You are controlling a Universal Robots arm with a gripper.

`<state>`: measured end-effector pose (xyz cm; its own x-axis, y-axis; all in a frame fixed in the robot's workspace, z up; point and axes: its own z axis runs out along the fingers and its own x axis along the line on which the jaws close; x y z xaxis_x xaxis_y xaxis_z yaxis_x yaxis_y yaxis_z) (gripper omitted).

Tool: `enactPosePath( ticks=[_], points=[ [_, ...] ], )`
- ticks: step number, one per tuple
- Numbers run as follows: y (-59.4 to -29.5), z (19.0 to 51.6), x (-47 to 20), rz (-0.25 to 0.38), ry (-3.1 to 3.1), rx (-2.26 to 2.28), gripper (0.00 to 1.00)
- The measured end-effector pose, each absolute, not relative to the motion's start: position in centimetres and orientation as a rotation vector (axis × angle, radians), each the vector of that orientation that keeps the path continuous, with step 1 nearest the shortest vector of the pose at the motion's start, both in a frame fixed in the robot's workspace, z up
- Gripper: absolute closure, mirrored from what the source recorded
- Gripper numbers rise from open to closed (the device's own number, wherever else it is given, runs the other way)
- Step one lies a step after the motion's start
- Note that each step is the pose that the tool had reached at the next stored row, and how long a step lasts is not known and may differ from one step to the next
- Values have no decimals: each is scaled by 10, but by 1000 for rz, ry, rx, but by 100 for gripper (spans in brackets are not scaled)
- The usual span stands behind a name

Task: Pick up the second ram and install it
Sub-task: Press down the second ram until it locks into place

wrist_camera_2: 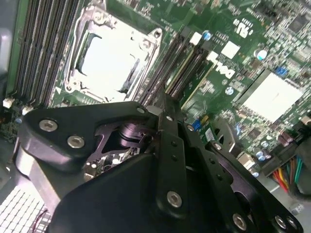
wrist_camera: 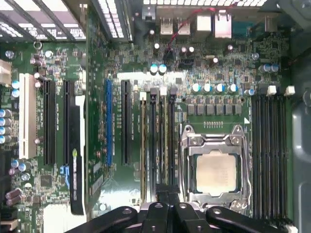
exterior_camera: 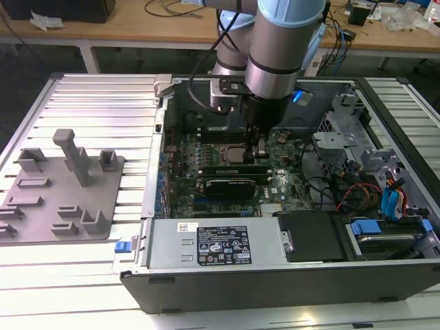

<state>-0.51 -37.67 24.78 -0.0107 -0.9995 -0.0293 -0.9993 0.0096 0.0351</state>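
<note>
At the near edge of the open computer case in the exterior view lies the grey power supply with its printed label. To the exterior view's right of it are a black drive bay and blue cable plugs. Just behind the power supply a black expansion card lies across the green motherboard.

Behind the card, the gripper reaches straight down from the arm into the case. It is low over the bank of 4 black memory slots beside the processor socket. The second wrist view puts the gripper right at the end of those slots. It is shut, but I cannot tell whether it is grasping anything thin.

In the first wrist view a thin strip on edge runs along the slots from the gripper. This looks like the second ram, though whether it is gripped or seated is unclear. Another green-edged memory stick stands in the slot farthest from the socket.

Well apart, on the slatted table at the exterior view's left, sits the grey plastic fixture with its upright post. At the far edge of the scene is a wooden workbench with cables on it.
</note>
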Motion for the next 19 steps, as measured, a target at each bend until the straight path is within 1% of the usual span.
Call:
enactPosePath(
  ticks=[7, 19],
  points=[
    [-377, 245, 22, -100, -2216, 2193, 92],
    [-377, 240, 31, -99, -2221, 2198, 92]
  ],
)
